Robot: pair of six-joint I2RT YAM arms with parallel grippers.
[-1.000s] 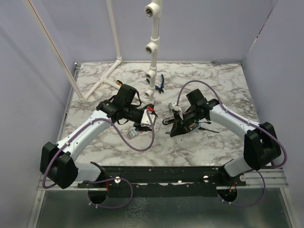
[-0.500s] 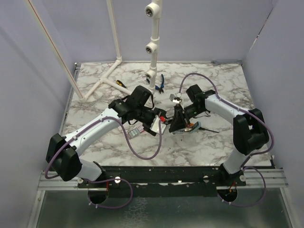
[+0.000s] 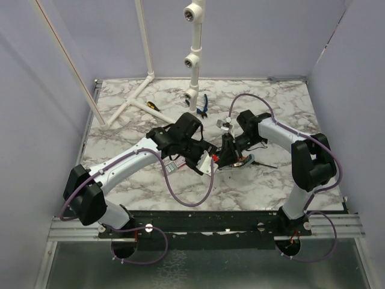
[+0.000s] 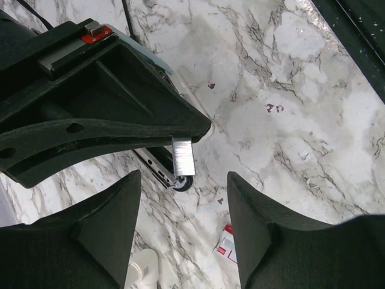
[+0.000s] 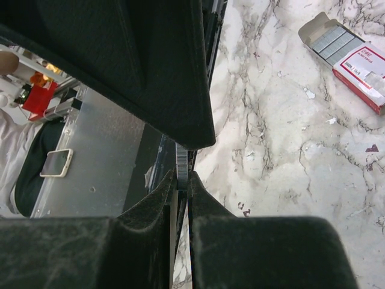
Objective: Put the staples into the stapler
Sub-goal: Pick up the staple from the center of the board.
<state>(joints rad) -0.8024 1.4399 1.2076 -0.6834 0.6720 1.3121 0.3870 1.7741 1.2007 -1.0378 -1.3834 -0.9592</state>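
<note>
My right gripper has its jaws pinched on a thin silvery staple strip, held on end over the tip of the slim black stapler. The stapler lies on the marble worktop; I cannot tell whether strip and stapler touch. My left gripper hovers close, jaws wide and holding nothing. The white-and-red staple box lies open nearby.
</note>
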